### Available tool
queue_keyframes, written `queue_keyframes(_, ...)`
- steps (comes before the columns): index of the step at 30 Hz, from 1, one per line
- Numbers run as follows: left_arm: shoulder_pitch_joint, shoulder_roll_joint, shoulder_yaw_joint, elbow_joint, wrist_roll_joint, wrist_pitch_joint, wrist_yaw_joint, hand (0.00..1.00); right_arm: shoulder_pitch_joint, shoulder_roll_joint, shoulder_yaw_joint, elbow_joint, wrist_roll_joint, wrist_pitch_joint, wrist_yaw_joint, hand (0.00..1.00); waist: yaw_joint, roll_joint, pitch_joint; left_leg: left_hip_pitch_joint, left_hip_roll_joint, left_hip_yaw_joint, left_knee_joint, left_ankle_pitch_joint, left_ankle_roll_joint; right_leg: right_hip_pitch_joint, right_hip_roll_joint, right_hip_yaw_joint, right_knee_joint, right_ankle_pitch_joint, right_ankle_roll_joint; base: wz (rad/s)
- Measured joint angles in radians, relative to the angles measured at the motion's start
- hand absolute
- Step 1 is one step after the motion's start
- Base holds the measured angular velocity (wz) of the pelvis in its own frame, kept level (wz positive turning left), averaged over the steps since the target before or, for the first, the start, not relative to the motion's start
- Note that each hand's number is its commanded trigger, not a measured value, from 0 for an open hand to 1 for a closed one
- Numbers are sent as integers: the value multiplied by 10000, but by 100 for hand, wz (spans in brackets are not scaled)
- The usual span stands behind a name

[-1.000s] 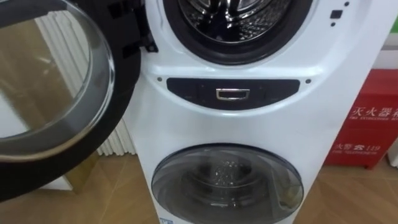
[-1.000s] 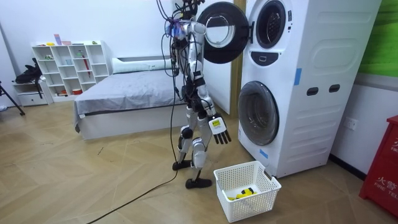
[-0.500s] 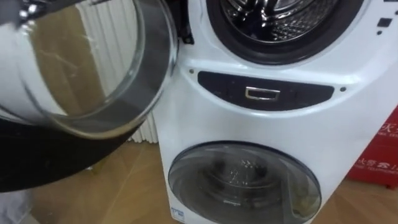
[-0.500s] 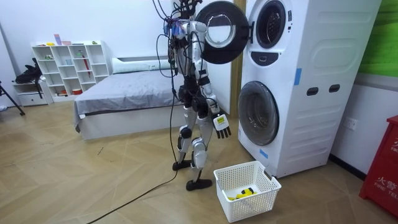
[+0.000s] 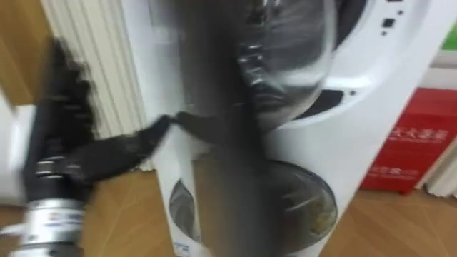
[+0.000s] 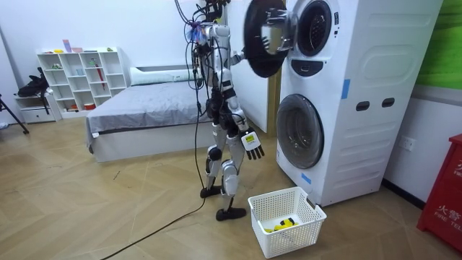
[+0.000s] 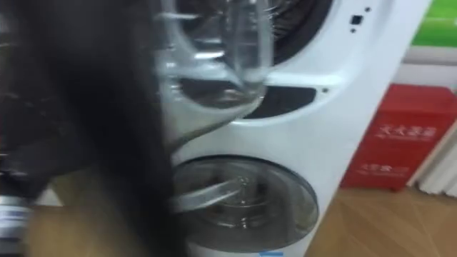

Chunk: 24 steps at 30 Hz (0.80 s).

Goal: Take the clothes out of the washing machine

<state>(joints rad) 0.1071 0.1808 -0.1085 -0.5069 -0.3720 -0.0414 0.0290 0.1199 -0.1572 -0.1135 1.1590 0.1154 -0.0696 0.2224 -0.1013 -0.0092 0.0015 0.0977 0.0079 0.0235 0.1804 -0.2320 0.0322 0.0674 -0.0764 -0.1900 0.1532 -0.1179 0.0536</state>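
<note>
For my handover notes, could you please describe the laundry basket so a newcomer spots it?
Find the tall white stack of two washing machines. On the wooden floor before it sits the basket: white lattice plastic, open-topped, with something yellow inside.

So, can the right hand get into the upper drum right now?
Probably not yet: the right hand hangs low beside the robot's leg, and the door stands partly before the upper drum, with the left hand at its edge.

Glossy white washing machine (image 6: 375, 72), glass door (image 6: 261, 37)
</note>
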Motion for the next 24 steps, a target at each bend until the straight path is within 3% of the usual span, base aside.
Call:
queue_keyframes(5,-377,-125,-560,247,-101,3,-378,0,-237,-11,716,20,17,-26,-219,0,-87,-82,37,223,56,369,9,1,1,-8,60,247,-11,-2,-2,-24)
queue_keyframes(8,-519,-131,-1110,658,-78,-19,-434,0,-316,-9,1025,32,35,-33,-228,0,-100,-209,115,333,103,586,-75,1,1,16,71,280,-15,-3,-3,-11)
queue_keyframes(12,-596,-104,-1982,1764,694,32,-433,0,-530,95,1160,42,-27,-33,-212,0,-418,-309,170,304,116,595,-188,-1,0,-35,80,259,-28,-3,-3,2)
queue_keyframes(17,-581,-83,-2283,2934,1374,94,-429,0,-481,112,1213,-3,138,-28,-190,0,-546,-284,154,422,191,782,-352,-41,-69,-35,207,306,-20,18,-37,-11)
queue_keyframes(20,-383,18,-2264,3972,2794,-30,-378,0,-433,94,1204,-7,188,-29,-132,0,-481,-211,104,551,282,953,-412,-75,-126,-35,337,505,-20,34,-65,-21)
queue_keyframes(24,313,23,-2188,6330,4420,-230,-353,0,-81,83,1174,-110,561,-54,-145,0,-276,-178,37,706,360,1122,-440,-77,-154,32,430,557,-31,11,-132,-14)
